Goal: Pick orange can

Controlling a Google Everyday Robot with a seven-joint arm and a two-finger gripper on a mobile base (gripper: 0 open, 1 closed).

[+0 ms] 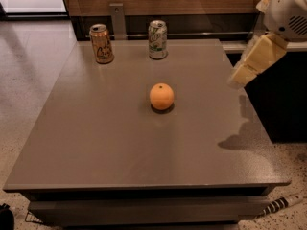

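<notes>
The orange can stands upright at the far left of the grey table; it is copper-orange with dark scribbled markings and a silver top. My gripper hangs in the air at the right edge of the table, cream-coloured, pointing down and to the left. It is far to the right of the orange can and holds nothing that I can see.
A white-and-green can stands upright at the far middle of the table. A round orange fruit lies near the table's centre. A wooden wall with a metal rail runs behind the table. Speckled floor lies to the left.
</notes>
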